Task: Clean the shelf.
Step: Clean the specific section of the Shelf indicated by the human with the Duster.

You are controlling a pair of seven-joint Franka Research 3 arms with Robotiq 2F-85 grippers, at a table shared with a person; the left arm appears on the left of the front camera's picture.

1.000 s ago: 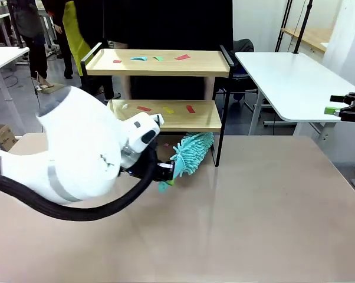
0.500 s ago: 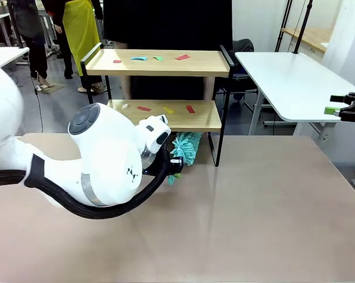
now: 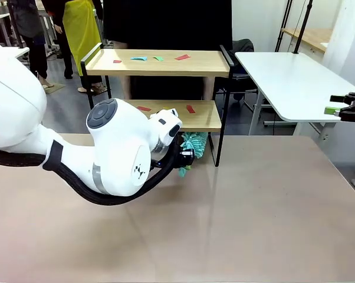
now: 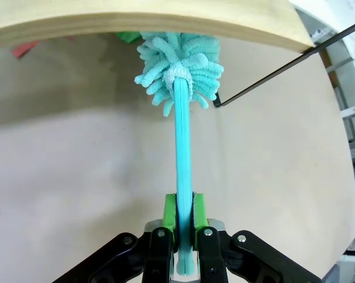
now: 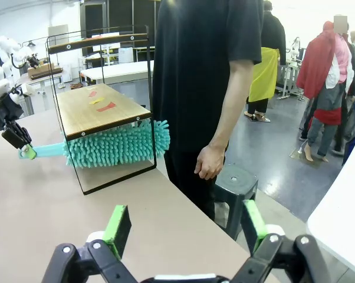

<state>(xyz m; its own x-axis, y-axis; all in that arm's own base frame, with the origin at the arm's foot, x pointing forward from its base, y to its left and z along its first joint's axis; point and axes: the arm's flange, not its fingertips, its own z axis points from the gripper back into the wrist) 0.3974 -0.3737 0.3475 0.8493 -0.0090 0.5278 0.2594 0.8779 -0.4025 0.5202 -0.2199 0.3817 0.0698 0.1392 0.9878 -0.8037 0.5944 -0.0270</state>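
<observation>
Ahead of left tool (image 4: 184, 206), shelf (image 4: 136, 26) overhangs its duster (image 4: 180, 71).

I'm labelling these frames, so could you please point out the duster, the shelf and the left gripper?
duster (image 5: 115, 145): right wrist view, on its fluffy teal head.
shelf (image 3: 207, 62): front view, bare wood of the top board.
left gripper (image 4: 184, 207): left wrist view, midway between its green pads.

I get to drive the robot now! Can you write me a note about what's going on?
Left hand: shut on the duster handle.
Right hand: open, holding nothing, off to the side.
Duster head is under the lower board of the shelf, above the table.
Done: nothing swept yet; coloured scraps lie on both boards.
Left: sweep both boards.
</observation>
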